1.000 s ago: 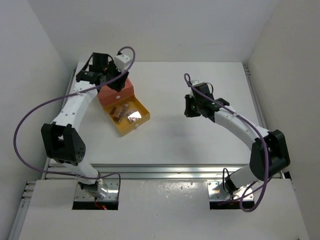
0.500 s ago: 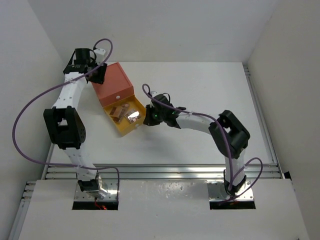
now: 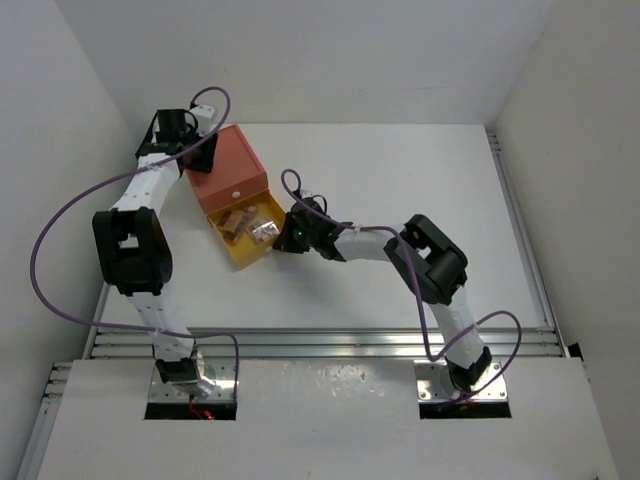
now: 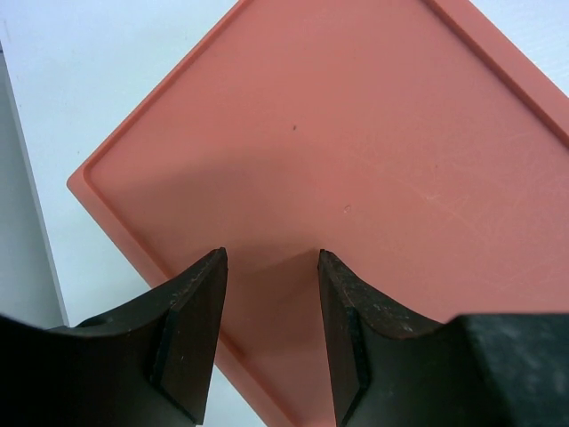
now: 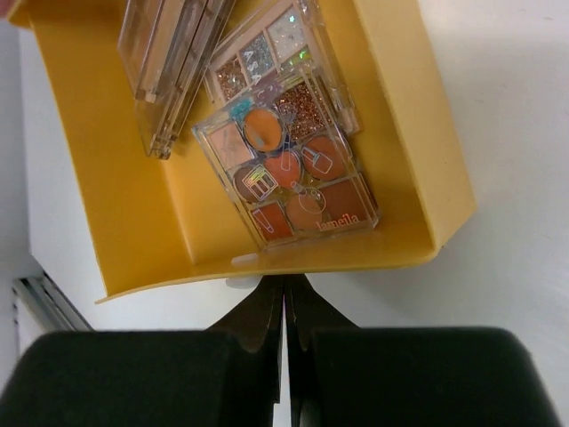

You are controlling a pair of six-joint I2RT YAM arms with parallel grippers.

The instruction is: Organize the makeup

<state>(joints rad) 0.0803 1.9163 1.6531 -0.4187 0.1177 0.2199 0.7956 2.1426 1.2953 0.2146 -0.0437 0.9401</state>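
Several makeup palettes lie in the open yellow drawer [image 3: 248, 250] of the orange box [image 3: 228, 168]. In the right wrist view, a multicoloured palette [image 5: 289, 173] rests on a glittery one [image 5: 267, 44], beside clear-lidded palettes [image 5: 173, 62]. My right gripper [image 3: 290, 238] is shut and empty, its tips [image 5: 284, 279] against the outside of the drawer's front wall [image 5: 356, 253]. My left gripper [image 3: 190, 150] is open over the box's back left corner, with the orange top [image 4: 356, 133] showing between its fingers [image 4: 191, 338]. No brushes or sticks are in view.
The box and drawer stand at the table's back left, close to the left wall. The white table [image 3: 400, 180] stretches right of the drawer. A metal rail [image 3: 330, 340] runs along the near edge.
My right arm swung left across the table and its shut gripper reached the drawer front. The drawer looks slightly further in. My left gripper moved to the box's back left corner.
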